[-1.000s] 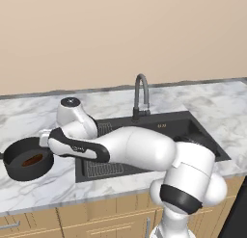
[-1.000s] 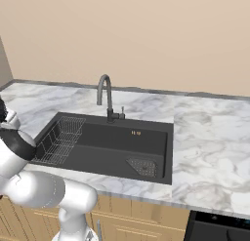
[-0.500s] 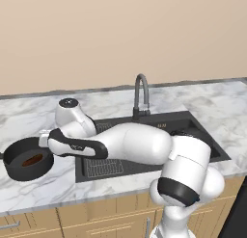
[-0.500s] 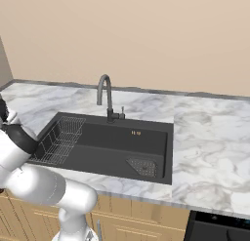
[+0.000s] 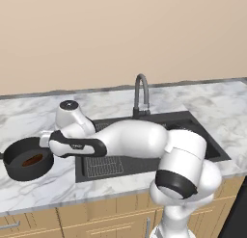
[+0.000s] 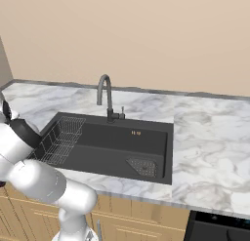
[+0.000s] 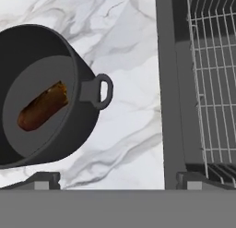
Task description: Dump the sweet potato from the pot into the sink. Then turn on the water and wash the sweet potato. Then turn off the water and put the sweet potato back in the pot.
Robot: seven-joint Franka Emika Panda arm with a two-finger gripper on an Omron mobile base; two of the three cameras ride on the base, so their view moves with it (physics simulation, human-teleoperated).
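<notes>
The dark pot (image 5: 21, 161) stands on the marble counter left of the sink (image 5: 159, 124). Inside it lies the reddish-brown sweet potato (image 5: 33, 160). In the hand view the pot (image 7: 32, 130) is at the left with the sweet potato (image 7: 42, 106) on its bottom, and its right loop handle (image 7: 103, 91) points toward the sink's rim (image 7: 171, 84). My gripper (image 5: 44, 138) hovers just above the pot's right side, open and holding nothing. Its fingertips (image 7: 40, 180) stand wide apart, above the counter between the pot and the sink.
A wire rack (image 6: 61, 140) fills the sink's left part, and a drain strainer (image 6: 144, 166) lies at its right front. The gooseneck faucet (image 5: 141, 95) rises behind the basin, with no water running. Marble counter (image 6: 210, 137) extends to the right.
The arm has settled a little lower and further left over the pot's right side. The pot and the sweet potato have not moved, and the jaws have stayed wide apart.
</notes>
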